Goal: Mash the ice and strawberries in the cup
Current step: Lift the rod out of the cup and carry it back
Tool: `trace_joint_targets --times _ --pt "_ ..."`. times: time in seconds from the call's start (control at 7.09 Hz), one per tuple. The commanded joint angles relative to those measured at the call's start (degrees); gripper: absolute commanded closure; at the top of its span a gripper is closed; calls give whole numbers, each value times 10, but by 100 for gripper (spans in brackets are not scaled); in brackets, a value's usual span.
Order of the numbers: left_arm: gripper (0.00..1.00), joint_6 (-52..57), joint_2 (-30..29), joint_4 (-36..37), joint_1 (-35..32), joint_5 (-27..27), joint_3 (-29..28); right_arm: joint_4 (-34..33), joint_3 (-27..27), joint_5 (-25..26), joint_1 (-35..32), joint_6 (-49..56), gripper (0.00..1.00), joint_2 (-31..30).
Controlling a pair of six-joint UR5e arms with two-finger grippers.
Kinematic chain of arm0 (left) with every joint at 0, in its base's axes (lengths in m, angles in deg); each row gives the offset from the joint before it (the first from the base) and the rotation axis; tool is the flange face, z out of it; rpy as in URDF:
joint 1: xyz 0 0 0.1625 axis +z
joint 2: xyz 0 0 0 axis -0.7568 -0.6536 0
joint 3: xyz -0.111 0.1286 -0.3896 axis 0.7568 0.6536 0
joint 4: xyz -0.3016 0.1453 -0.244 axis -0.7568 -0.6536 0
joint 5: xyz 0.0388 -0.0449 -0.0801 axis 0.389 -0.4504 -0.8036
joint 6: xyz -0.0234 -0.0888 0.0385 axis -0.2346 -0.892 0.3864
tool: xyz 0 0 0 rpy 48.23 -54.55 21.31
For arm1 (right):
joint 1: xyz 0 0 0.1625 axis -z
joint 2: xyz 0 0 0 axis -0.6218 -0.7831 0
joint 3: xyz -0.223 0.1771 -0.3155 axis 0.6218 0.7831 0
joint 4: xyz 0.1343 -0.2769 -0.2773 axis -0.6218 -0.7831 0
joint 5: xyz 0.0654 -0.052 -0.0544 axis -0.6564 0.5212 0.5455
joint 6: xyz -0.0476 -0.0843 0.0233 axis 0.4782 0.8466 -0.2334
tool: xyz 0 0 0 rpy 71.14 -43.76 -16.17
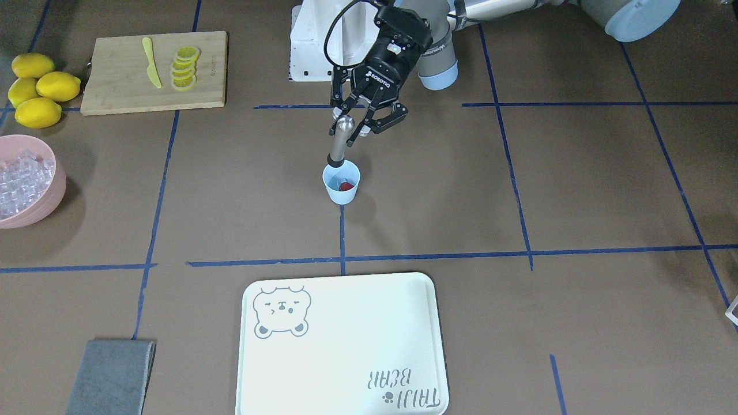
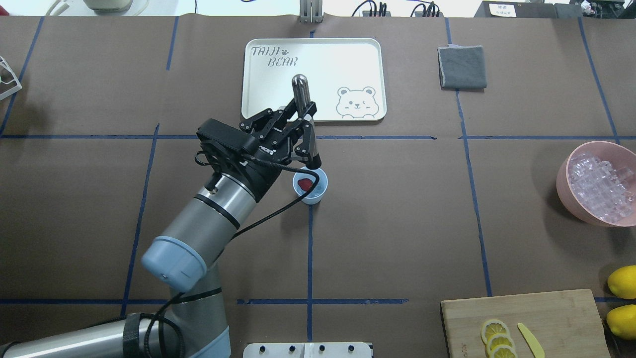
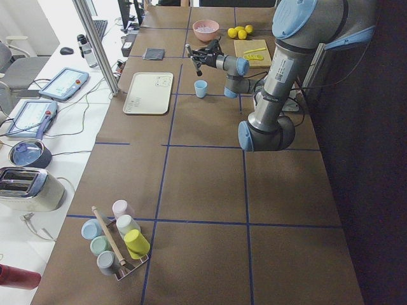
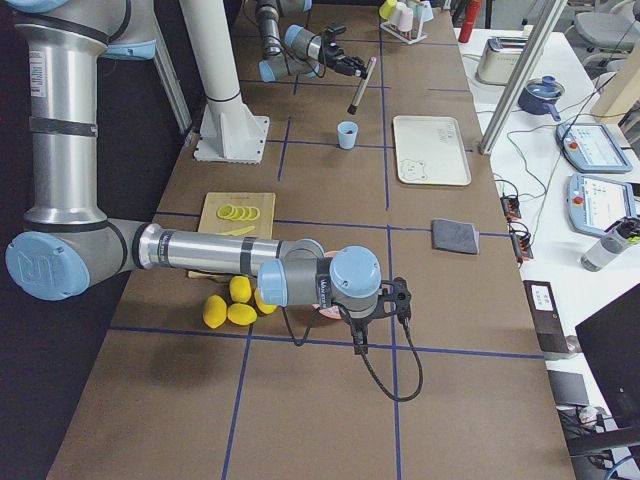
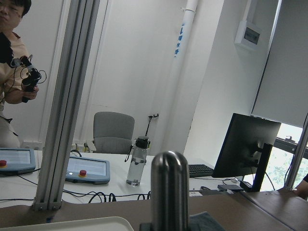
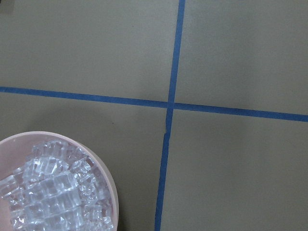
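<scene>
The light blue cup (image 1: 341,190) (image 2: 318,195) stands near the table's middle with a red strawberry (image 1: 346,186) (image 2: 304,183) inside. My left gripper (image 1: 354,124) (image 2: 304,117) is shut on a metal muddler (image 1: 339,144) (image 2: 308,134), held tilted with its lower end just above the cup's rim. The muddler's rounded top (image 5: 169,192) shows at the bottom of the left wrist view. Ice (image 1: 20,178) (image 2: 598,181) (image 6: 53,197) lies heaped in a pink bowl (image 1: 57,190) (image 6: 109,183). I cannot make out ice in the cup. My right gripper (image 4: 400,297) hangs near that bowl; it is open.
A white bear tray (image 2: 263,104) lies beyond the cup. A grey cloth (image 2: 462,67) sits to its right. A wooden board (image 2: 546,308) carries lemon slices (image 2: 497,335) and a yellow knife (image 2: 529,338), with whole lemons (image 1: 37,89) beside it.
</scene>
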Motion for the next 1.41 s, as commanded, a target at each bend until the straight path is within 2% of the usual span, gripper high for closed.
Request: trace_joint_targets --times 0.0,0.14,0.28,0.56,0.7,1.13,1.27 --pt "100 -26 11 6 -73 -91 13 0 0 0 5 -1 1 3" --pt "100 -95 44 17 -114 -159 14 1 0 0 6 -1 1 5" --pt "100 -119 60 19 -147 -204 14 1 -1 1 6 -1 1 7" --pt "100 -198 91 72 -210 -307 15 3 -1 0 7 -1 1 9" --pt "100 -229 124 77 -243 -364 15 2 -1 0 7 -3 1 10" --pt "100 -313 233 179 -344 -573 44 1 5 -1 8 -2 1 9" --pt "100 -313 250 248 -399 -683 48 2 5 0 8 -2 1 9"
